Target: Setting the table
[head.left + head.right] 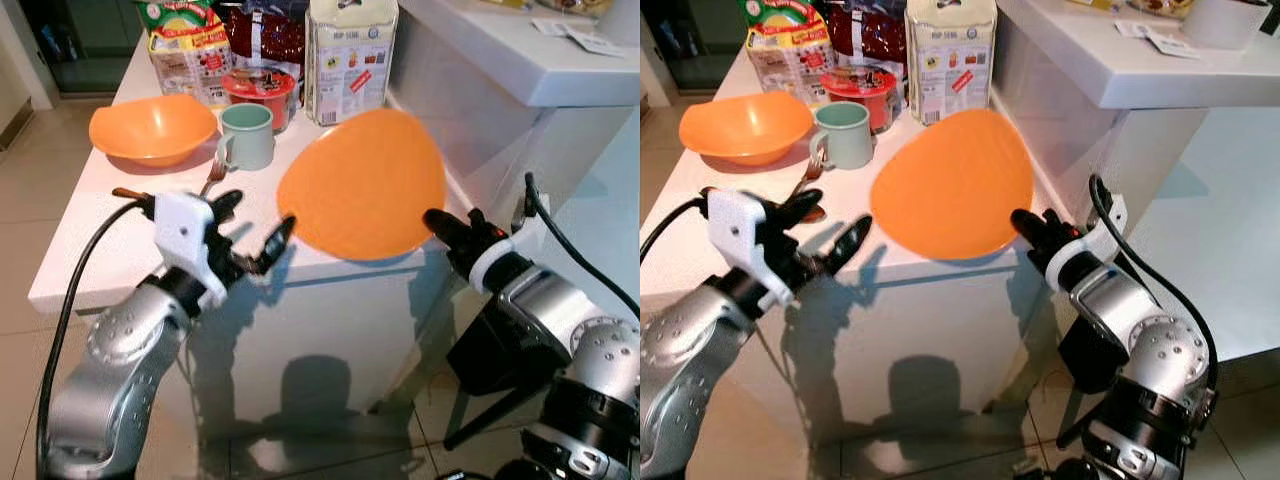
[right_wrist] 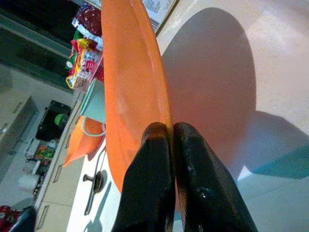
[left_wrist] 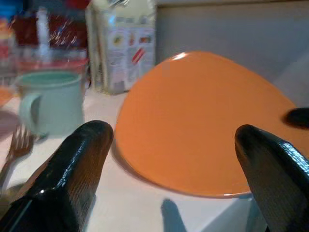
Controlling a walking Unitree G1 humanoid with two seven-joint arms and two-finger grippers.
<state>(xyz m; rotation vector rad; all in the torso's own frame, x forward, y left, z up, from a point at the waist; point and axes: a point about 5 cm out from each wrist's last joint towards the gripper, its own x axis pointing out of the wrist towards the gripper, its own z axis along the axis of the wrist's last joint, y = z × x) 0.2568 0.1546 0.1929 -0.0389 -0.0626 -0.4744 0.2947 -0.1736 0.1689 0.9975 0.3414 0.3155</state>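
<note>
An orange plate (image 1: 362, 185) hangs tilted over the near right corner of the white table (image 1: 110, 250). My right gripper (image 1: 437, 226) is shut on the plate's rim (image 2: 161, 121), pinching its edge between both fingers. My left gripper (image 1: 255, 232) stands open at the table's front edge, just left of the plate, with nothing between its fingers (image 3: 79, 166). An orange bowl (image 1: 152, 128), a pale green mug (image 1: 245, 135) and a fork (image 1: 212, 178) lie further back on the table.
Food packets (image 1: 185, 45), a red-lidded tub (image 1: 262, 88) and a cream carton (image 1: 350, 55) crowd the table's far end. A higher white counter (image 1: 520, 50) runs along the right side. Tiled floor lies below the table's front edge.
</note>
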